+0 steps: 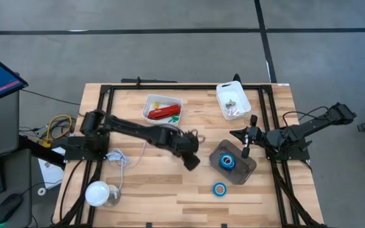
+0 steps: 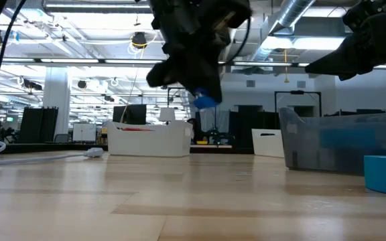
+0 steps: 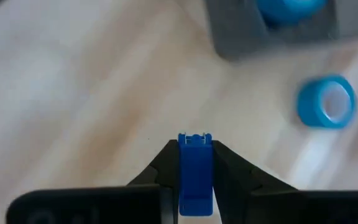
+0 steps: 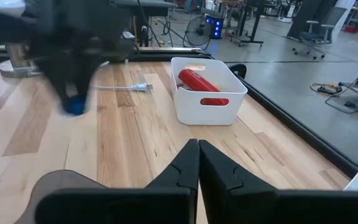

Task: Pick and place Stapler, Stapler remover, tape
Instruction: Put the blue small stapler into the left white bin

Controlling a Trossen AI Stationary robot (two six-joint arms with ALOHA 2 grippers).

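Note:
My left gripper [image 1: 192,161] hangs above the middle of the table, just left of a grey bin [image 1: 246,172], shut on a small narrow blue stapler remover [image 3: 195,177]. The red stapler [image 1: 163,113] lies in a white bin [image 1: 149,101] at the far side. One blue tape roll [image 1: 227,162] lies inside the grey bin; another tape roll [image 1: 219,189] lies flat on the table in front of it. My right gripper [image 1: 246,149] is shut, holds nothing and hovers by the grey bin's far right corner. My left gripper pinches the blue stapler remover between its two fingers, whose pads lie on its two flat sides. Its notched end [image 3: 195,138] pokes out just past the fingertips. The fingers come from above, and the piece [image 2: 206,102] hangs clear of the table below them.
A second white bin [image 1: 220,95] with small items stands at the far right. A white cable [image 1: 122,158] and a white round object [image 1: 97,193] lie at the near left. Bare wood lies between the left gripper and the near edge.

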